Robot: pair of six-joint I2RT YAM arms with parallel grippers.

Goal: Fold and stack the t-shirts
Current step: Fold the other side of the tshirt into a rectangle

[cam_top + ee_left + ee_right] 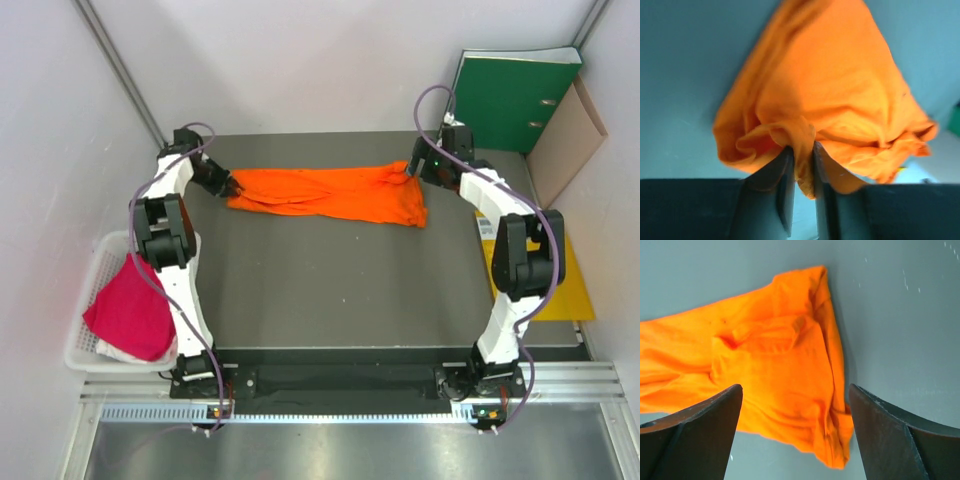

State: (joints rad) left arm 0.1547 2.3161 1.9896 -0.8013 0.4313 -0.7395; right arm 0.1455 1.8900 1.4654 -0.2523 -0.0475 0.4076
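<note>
Top external view: orange t-shirt (330, 195) lies bunched across far surface (330, 290); magenta t-shirt (130, 312) sits in basket (85, 300), left. Left hand (232, 186) pinches orange left end; right hand (410, 172) gapes, holding nothing. Risk, we judge: one-sided pull drags cloth into tighter bunch.

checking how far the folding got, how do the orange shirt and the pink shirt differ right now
Place: the orange shirt lies stretched across the far part of the table; the pink shirt lies in the white basket beside it. Handling: the left gripper pinches an end of the orange shirt, while nothing touches the pink shirt. Shared: both are rumpled, neither folded.
</note>
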